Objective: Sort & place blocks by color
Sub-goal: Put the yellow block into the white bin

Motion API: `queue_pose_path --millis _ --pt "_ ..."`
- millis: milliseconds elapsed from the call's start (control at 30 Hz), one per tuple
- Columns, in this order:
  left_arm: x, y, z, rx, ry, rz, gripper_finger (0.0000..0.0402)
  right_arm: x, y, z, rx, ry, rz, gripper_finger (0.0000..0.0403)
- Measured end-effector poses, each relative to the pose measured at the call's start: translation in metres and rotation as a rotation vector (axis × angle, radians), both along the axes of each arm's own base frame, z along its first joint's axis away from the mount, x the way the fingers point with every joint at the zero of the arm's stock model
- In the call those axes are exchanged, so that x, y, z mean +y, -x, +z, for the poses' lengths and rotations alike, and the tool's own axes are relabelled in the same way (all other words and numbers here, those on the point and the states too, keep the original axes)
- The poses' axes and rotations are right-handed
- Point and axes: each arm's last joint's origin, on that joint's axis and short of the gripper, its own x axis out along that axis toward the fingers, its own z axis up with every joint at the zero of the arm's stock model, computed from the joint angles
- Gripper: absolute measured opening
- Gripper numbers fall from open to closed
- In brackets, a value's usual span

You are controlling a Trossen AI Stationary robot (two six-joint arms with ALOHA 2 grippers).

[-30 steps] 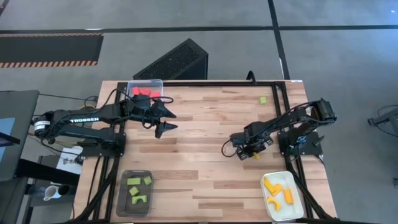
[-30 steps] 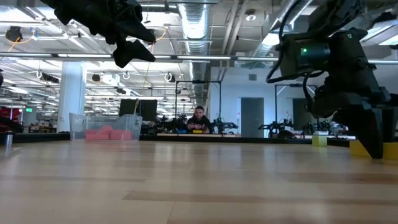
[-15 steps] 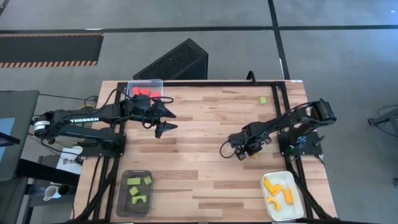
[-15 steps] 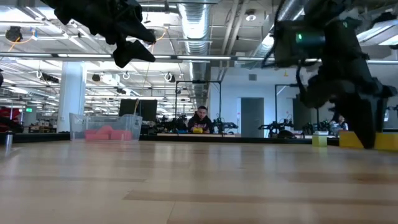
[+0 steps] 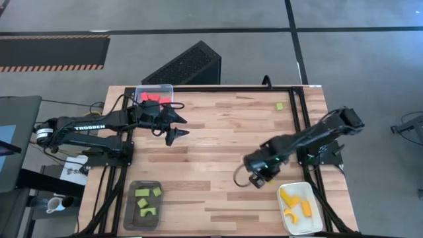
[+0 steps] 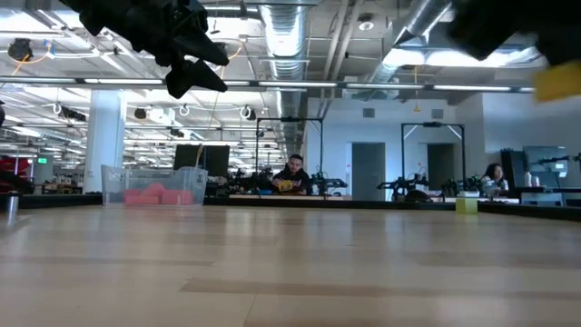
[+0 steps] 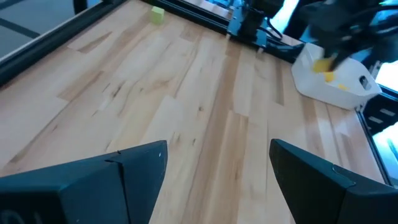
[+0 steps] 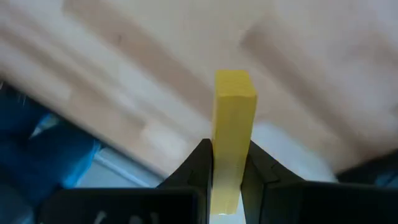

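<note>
Right wrist view shows the right end effector (image 8: 227, 163) clamped on a yellow block (image 8: 232, 124) near the white tray (image 5: 316, 211), while the left end effector (image 5: 176, 126) hangs apart by the clear tray (image 5: 153, 88).

The table (image 5: 211, 152) is the landmark. At its far left corner sits 1 tray (image 5: 154, 92) holding blocks (image 5: 153, 96). At its near left edge another tray (image 5: 145, 204) holds 4 blocks (image 5: 147, 201). At its near right corner a third tray (image 5: 301, 207) holds blocks (image 5: 294, 203). A lone block (image 5: 279, 106) lies near its far right corner.
</note>
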Motion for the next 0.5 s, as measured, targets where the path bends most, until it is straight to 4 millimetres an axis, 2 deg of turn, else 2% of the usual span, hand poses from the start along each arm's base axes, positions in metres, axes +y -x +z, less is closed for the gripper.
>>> queue_pose_path --millis 200,367,500 --pt "0.002 -0.001 0.001 -0.011 -0.024 0.047 0.0265 0.036 0.039 0.02 0.013 -0.054 -0.06 0.0058" --pt "0.003 -0.003 0.004 -0.046 -0.049 0.046 0.0265 0.061 0.07 0.012 0.108 -0.038 -0.117 0.0058" --pt "0.003 -0.004 0.007 -0.075 -0.088 0.052 0.0265 0.078 0.088 -0.004 0.18 -0.037 -0.129 0.0058"
